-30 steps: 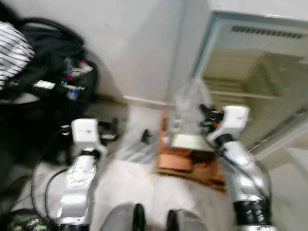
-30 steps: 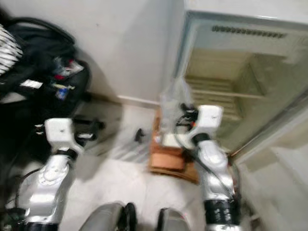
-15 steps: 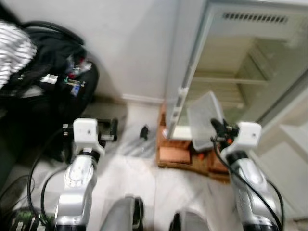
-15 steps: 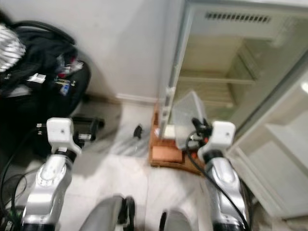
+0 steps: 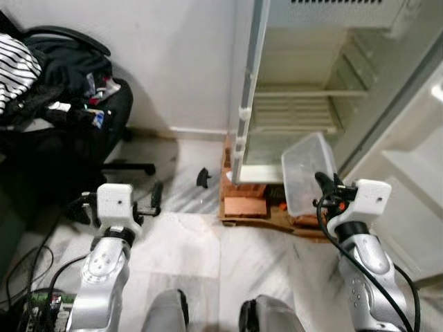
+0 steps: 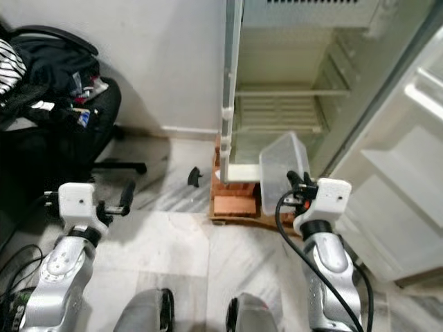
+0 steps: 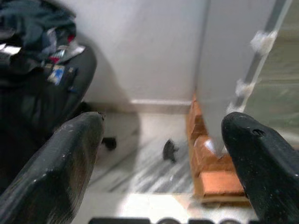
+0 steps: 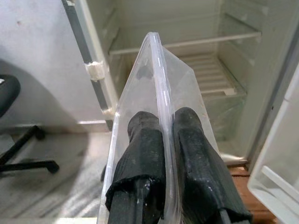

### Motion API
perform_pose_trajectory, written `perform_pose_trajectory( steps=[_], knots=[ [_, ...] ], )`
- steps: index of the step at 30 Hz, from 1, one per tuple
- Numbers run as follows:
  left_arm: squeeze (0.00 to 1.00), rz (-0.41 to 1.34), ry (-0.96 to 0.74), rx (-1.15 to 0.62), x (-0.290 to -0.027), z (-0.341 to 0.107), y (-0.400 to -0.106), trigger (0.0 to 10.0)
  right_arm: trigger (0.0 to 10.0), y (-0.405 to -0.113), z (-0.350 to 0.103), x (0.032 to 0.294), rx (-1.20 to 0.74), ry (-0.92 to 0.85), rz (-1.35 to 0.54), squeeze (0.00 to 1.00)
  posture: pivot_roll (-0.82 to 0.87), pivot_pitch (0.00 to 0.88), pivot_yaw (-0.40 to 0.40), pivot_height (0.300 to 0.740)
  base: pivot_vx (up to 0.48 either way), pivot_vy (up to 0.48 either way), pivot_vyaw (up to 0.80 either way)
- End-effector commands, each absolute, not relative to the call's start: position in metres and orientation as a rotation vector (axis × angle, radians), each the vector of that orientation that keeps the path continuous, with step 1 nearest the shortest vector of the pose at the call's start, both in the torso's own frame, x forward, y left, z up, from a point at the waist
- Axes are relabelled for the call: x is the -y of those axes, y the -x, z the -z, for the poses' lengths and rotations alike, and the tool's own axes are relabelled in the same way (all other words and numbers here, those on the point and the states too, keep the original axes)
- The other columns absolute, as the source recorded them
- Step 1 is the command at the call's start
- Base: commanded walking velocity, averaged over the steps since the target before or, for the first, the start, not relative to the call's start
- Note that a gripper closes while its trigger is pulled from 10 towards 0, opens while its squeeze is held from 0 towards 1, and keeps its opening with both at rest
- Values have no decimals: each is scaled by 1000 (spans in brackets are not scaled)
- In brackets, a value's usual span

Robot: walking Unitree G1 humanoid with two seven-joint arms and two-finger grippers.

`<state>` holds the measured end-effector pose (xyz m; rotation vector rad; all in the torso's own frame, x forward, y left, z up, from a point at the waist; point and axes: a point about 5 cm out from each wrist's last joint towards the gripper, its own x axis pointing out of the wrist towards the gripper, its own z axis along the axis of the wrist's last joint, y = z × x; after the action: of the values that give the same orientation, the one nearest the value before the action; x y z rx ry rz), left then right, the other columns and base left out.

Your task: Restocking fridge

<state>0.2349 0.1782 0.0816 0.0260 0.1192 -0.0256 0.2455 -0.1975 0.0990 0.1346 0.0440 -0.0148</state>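
A clear plastic container is tilted up in front of the open fridge, held by its rim. My right gripper is shut on that rim, one finger on each side of the wall. The fridge interior shows bare shelves and its door swings out to the right. My left gripper is held out low on the left, over the floor, open with nothing between its fingers.
The fridge stands on orange bricks at its base. A black office chair piled with clothes and bags sits at the left. A small black piece lies on the marble floor. Cables trail at lower left.
The camera has swung and moved back a little, so the fridge interior now faces me. The container in my right gripper has moved to the right and slightly down. The left arm has dropped slightly.
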Motion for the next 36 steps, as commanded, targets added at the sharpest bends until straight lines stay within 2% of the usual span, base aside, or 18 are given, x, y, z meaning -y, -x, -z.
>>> perform_pose_trajectory(
  steps=[1, 36],
  knots=[
    [0, 23, -22, -101, -181, -86, -236, 10000, 10000, -247, -102, 196, -36, -133, 10, 0, 28, 123, 4, 740, 0, 0, 0],
    [0, 29, 0, -89, -176, -88, -235, 10000, 10000, -267, -114, 192, 15, -124, 0, 0, 35, 135, -3, 740, 365, 0, 0]
  ],
)
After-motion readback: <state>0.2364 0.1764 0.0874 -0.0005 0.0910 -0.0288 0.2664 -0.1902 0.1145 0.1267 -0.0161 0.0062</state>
